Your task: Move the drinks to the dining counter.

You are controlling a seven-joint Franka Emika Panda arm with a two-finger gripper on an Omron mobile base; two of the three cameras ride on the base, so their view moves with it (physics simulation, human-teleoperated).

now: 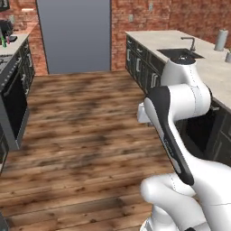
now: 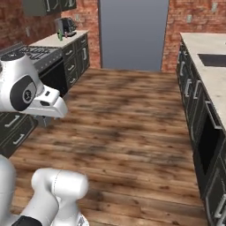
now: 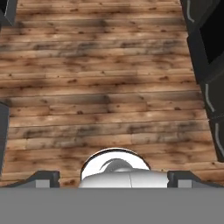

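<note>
Wooden floor [image 1: 81, 126]: one, bare, running to twelve o'clock. Sink counter [image 1: 153, 38]: one, at two o'clock, carrying two grey canisters [image 1: 221, 39]. Far counter [image 2: 53, 40]: one, at eleven o'clock beyond the stove [image 2: 35, 53]; the drinks stand there beside one coffee machine [image 2: 66, 25]. Pincer [image 3: 113, 178]: one, aimed down at the floorboards, fingertips [image 3: 46, 177] spread wide, holding nothing, well apart from the drinks. Green bottle [image 2: 60, 36]: one, upright. The remaining drinks are too small to count.

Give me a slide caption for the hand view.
Open gripper looking down at bare wooden floor, dark cabinets along one edge.
</note>
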